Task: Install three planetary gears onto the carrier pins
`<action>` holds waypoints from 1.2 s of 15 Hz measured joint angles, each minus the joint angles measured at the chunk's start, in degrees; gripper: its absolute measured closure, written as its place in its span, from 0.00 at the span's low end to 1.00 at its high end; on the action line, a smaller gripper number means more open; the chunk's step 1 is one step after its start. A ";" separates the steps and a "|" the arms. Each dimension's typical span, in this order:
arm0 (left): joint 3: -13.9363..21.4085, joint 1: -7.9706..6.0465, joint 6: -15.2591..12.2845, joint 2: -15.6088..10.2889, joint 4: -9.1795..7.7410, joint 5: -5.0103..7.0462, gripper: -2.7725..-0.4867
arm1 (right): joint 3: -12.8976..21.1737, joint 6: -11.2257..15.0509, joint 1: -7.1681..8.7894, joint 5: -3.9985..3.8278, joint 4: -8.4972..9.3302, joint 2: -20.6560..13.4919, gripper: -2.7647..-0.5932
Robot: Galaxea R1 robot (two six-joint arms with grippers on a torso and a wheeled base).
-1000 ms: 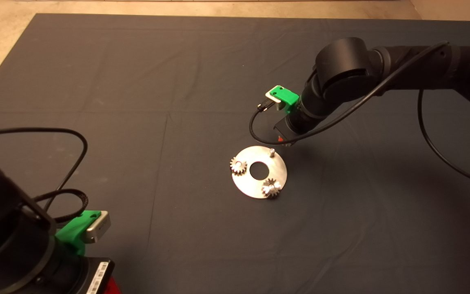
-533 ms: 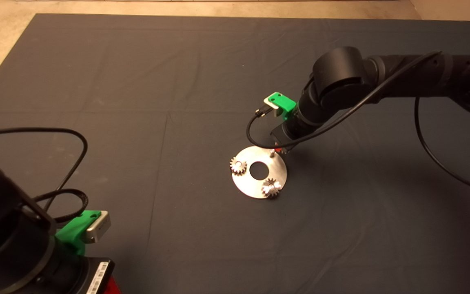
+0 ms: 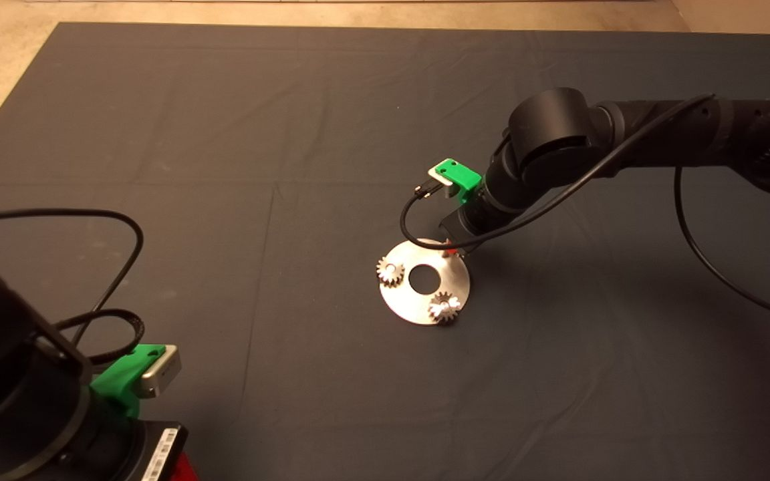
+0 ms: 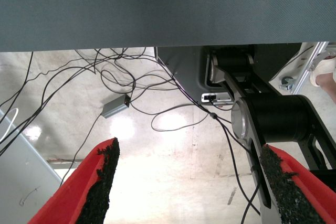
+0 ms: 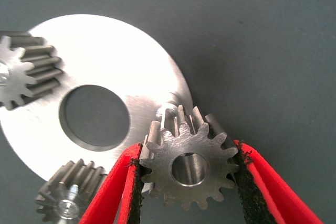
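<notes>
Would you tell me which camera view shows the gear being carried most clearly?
The right wrist view: the third gear shows at its lower middle, clamped between the right gripper fingers above the disc. The head view hides it behind the arm; the left wrist view shows the table's edge, floor, cables and black machine parts.

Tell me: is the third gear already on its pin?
Not yet. The right gripper holds the third gear over the carrier disc's edge.

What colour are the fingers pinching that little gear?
Red fingers with black pads, clearest in the right wrist view, gripping the silver-grey gear.
</notes>
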 joint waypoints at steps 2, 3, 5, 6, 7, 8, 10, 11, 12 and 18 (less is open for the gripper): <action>0.00 0.00 0.00 0.02 0.00 0.00 0.39 | 0.00 -0.02 0.02 0.80 0.00 0.44 0.78; 0.00 0.00 0.00 0.02 0.00 0.02 0.39 | 0.00 -0.02 0.02 1.72 -0.01 0.44 0.78; 0.00 0.00 0.00 0.02 0.00 0.00 0.39 | 0.00 0.00 0.02 3.23 -0.01 0.50 0.78; 0.00 0.00 0.00 0.02 0.00 0.00 0.39 | -0.02 -0.02 -0.01 3.30 -0.01 0.61 0.78; 0.00 0.00 0.00 0.02 0.00 0.00 0.39 | -0.02 -0.02 -0.09 3.43 -0.01 0.63 0.78; 0.00 0.00 0.00 0.02 0.00 0.00 0.39 | -0.02 -0.02 -0.12 3.34 -0.01 0.63 0.78; 0.00 0.00 0.00 0.02 0.00 0.00 0.39 | 0.00 -0.04 -0.12 2.54 -0.01 0.60 0.78; 0.00 0.00 0.00 0.02 0.00 0.00 0.39 | -0.02 -0.07 -0.12 2.04 -0.01 0.61 0.78; 0.00 0.00 0.00 0.02 0.00 0.00 0.39 | -0.02 -0.19 -0.12 1.24 -0.01 0.67 0.78; 0.00 0.00 0.01 0.02 0.00 0.00 0.39 | -0.02 -1.15 -0.12 -3.04 -0.22 3.62 0.78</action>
